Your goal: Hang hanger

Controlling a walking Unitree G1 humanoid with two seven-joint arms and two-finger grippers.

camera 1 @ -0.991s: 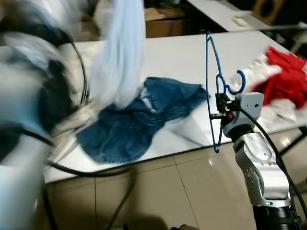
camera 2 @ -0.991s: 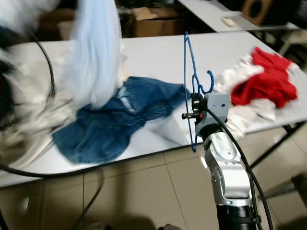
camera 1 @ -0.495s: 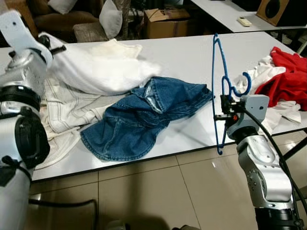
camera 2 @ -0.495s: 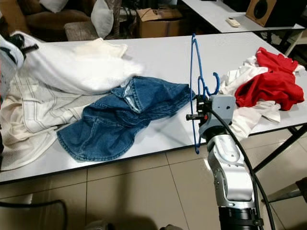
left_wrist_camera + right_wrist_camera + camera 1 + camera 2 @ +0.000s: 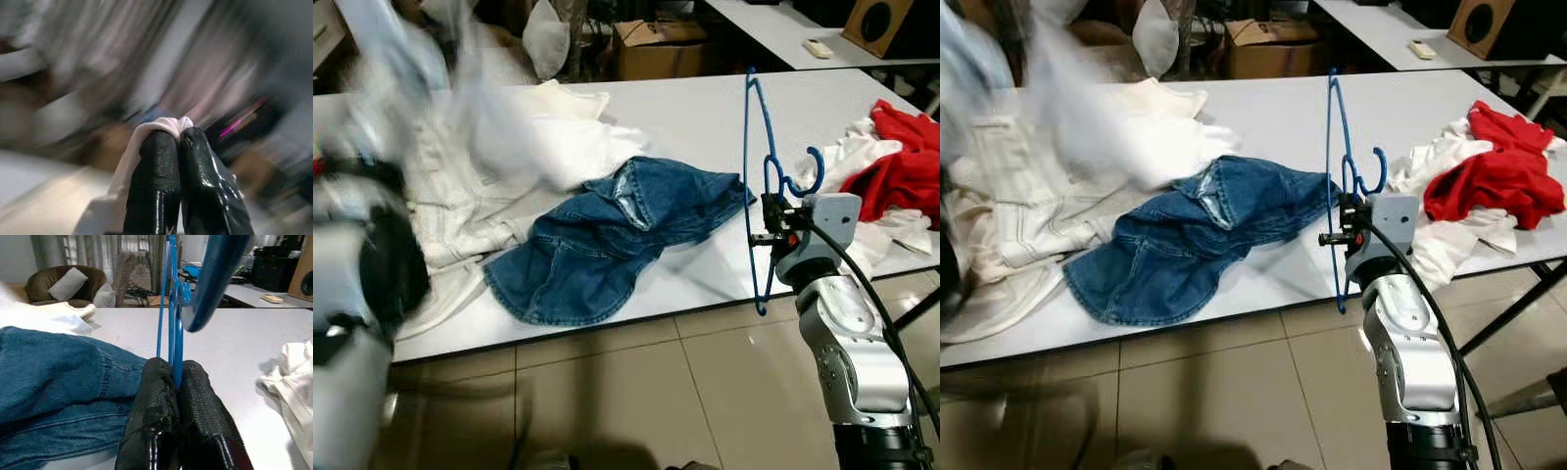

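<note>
A blue wire hanger (image 5: pixel 751 176) stands upright at the table's front edge, its hook (image 5: pixel 803 174) toward the red clothes. My right gripper (image 5: pixel 771 223) is shut on its middle; in the right wrist view the fingers (image 5: pixel 159 382) pinch the thin blue wires (image 5: pixel 172 308). A white garment (image 5: pixel 450 98) is a blur at the far left above the table. In the left wrist view my left gripper (image 5: pixel 169 136) is shut on a fold of white cloth (image 5: pixel 164 124). The left arm (image 5: pixel 362 264) is smeared with motion.
On the white table (image 5: pixel 685 117) lie a blue denim garment (image 5: pixel 607 240), a cream garment (image 5: pixel 460 211) at the left and a red and white pile (image 5: pixel 901 171) at the right. A cardboard box (image 5: pixel 656 44) and a sofa stand behind. Tiled floor runs in front.
The white garment, lying on the table half a second ago, is swept up to the left in a blur with the left arm. The right gripper and hanger have stayed put.
</note>
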